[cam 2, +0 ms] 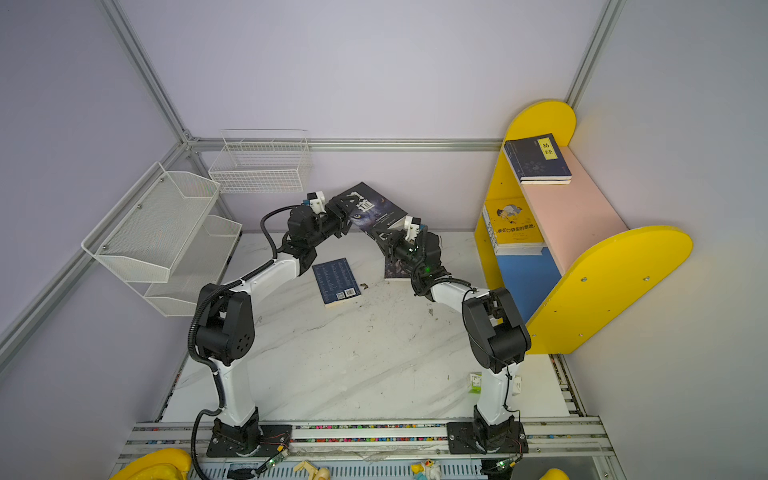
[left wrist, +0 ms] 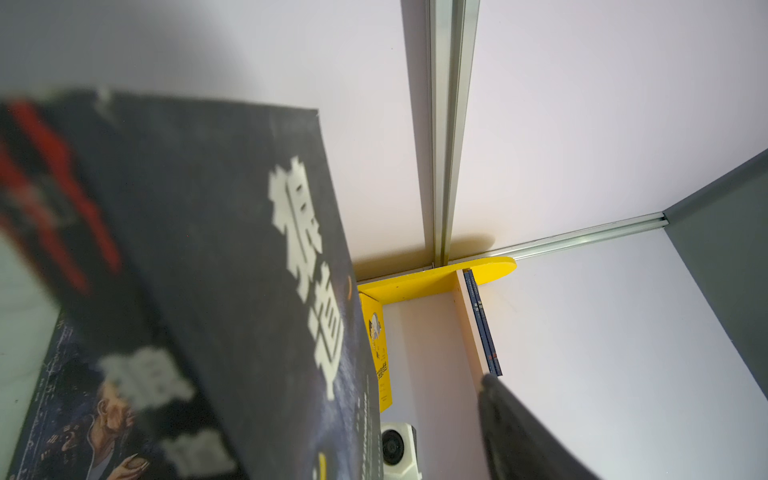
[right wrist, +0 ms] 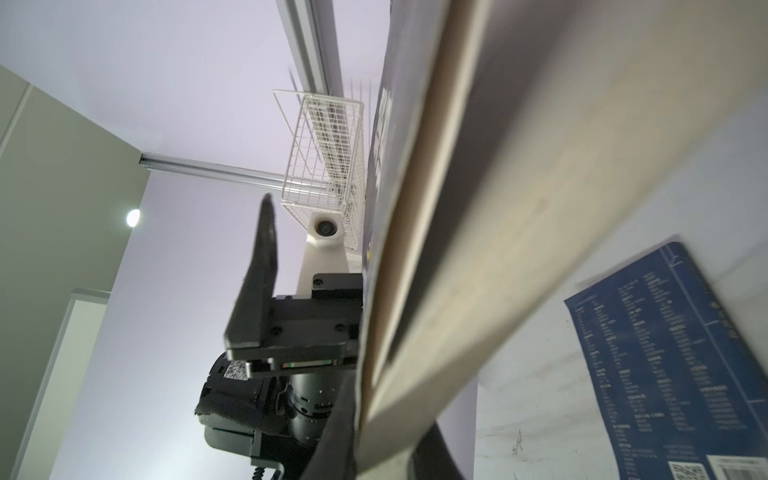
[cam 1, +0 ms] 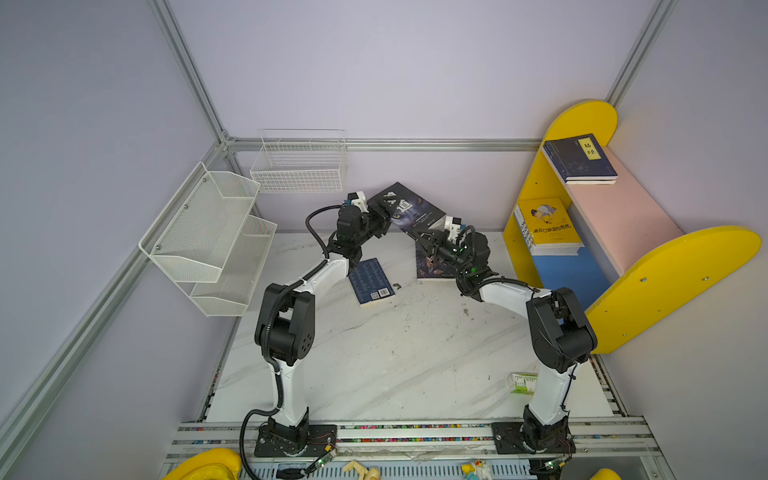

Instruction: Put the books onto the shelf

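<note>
Up in the air at the back of the tabletop (cam 1: 395, 353) hangs the dark book (cam 1: 411, 208), wolf cover facing up and tilted, caught between the two arms in both top views. The right hand (cam 1: 424, 239) is clamped tight on its lower edge, and the right wrist view has the pale page edge (right wrist: 478, 208) running right past the lens. The left hand (cam 1: 380, 216) sits at the book's opposite corner with its fingers spread wide. One finger (right wrist: 266, 249) stands clear of the cover, and the other is hidden behind the book, so I can't say whether it touches. From the left wrist the cover (left wrist: 187, 249) fills half the view. Down on the tabletop a blue book (cam 1: 371, 282) lies flat, back cover up, below the left arm, and a second dark book (cam 1: 432, 266) lies flat under the right arm. Over at the right stands the shelf (cam 1: 673, 274): a navy book (cam 1: 582, 160) lies at the far end of its pink board (cam 1: 623, 216), and a yellow book (cam 1: 548, 224) tops a small stack at the far end of the blue board (cam 1: 569, 270).
</note>
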Motion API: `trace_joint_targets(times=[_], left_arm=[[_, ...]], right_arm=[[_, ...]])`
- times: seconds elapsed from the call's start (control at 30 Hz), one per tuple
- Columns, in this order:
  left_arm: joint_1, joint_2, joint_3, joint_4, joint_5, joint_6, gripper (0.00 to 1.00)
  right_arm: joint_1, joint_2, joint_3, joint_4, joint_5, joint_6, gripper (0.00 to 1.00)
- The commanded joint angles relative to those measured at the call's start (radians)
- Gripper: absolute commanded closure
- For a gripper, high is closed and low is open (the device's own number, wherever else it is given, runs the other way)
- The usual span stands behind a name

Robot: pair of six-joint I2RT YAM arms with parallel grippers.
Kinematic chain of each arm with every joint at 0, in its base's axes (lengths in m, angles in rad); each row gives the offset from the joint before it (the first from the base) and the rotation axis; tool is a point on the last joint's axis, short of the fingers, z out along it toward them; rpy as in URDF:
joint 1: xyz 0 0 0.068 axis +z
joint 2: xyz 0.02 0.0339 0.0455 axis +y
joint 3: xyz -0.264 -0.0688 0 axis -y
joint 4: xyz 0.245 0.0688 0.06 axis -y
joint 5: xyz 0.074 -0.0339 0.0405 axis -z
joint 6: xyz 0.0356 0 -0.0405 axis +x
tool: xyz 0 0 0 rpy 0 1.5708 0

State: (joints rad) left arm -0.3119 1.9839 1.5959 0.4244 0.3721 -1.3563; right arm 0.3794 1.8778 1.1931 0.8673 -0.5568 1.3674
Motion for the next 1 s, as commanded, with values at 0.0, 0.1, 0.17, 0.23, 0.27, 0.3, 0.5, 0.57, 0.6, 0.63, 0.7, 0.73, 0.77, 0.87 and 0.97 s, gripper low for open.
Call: trace_joint_targets(times=[0.0,0.1,0.17,0.23,0.27,0.3,0.5,0.57,0.6,0.63,0.7,0.73,0.77,0.87,0.97], left_arm=[[0.025,-0.056,-0.019,0.047,0.039,0.013,0.09],[0.036,-0.062,-0.045,0.049,0.053,0.015,0.06],[0.042,-0.065,-0.066,0.042,0.060,0.013,0.04],[0.047,-0.067,-0.090,0.036,0.064,0.005,0.03],[0.049,-0.069,-0.105,0.043,0.064,-0.002,0.03],[0.050,-0.069,-0.117,0.045,0.064,-0.005,0.03],[0.052,-0.074,-0.144,0.056,0.061,-0.010,0.02],[0.053,-0.069,-0.142,0.056,0.061,-0.011,0.02],[0.053,-0.068,-0.142,0.057,0.061,-0.015,0.02],[0.054,-0.065,-0.142,0.057,0.060,-0.016,0.02],[0.053,-0.059,-0.141,0.059,0.059,-0.020,0.02],[0.054,-0.056,-0.140,0.059,0.059,-0.025,0.02],[0.054,-0.053,-0.140,0.064,0.059,-0.028,0.02],[0.053,-0.044,-0.137,0.070,0.061,-0.041,0.02],[0.054,-0.033,-0.132,0.073,0.062,-0.050,0.02]], right_arm=[[-0.112,-0.121,-0.026,0.004,0.056,-0.053,0.96],[-0.192,-0.200,-0.018,-0.162,0.073,-0.198,0.96],[-0.235,-0.252,-0.003,-0.302,0.104,-0.308,0.96],[-0.280,-0.296,-0.011,-0.359,0.113,-0.355,0.96],[-0.308,-0.315,-0.024,-0.365,0.110,-0.361,0.96],[-0.337,-0.330,-0.037,-0.367,0.106,-0.359,0.96],[-0.486,-0.388,-0.072,-0.372,0.070,-0.362,0.96],[-0.522,-0.398,-0.073,-0.381,0.070,-0.367,0.96],[-0.543,-0.402,-0.076,-0.383,0.069,-0.367,0.96],[-0.562,-0.405,-0.079,-0.384,0.070,-0.364,0.96],[-0.596,-0.407,-0.090,-0.384,0.066,-0.356,0.96],[-0.609,-0.411,-0.096,-0.384,0.063,-0.355,0.96],[-0.621,-0.414,-0.103,-0.385,0.067,-0.355,0.96],[-0.651,-0.419,-0.126,-0.384,0.087,-0.359,0.96],[-0.680,-0.418,-0.144,-0.374,0.119,-0.387,0.97]])
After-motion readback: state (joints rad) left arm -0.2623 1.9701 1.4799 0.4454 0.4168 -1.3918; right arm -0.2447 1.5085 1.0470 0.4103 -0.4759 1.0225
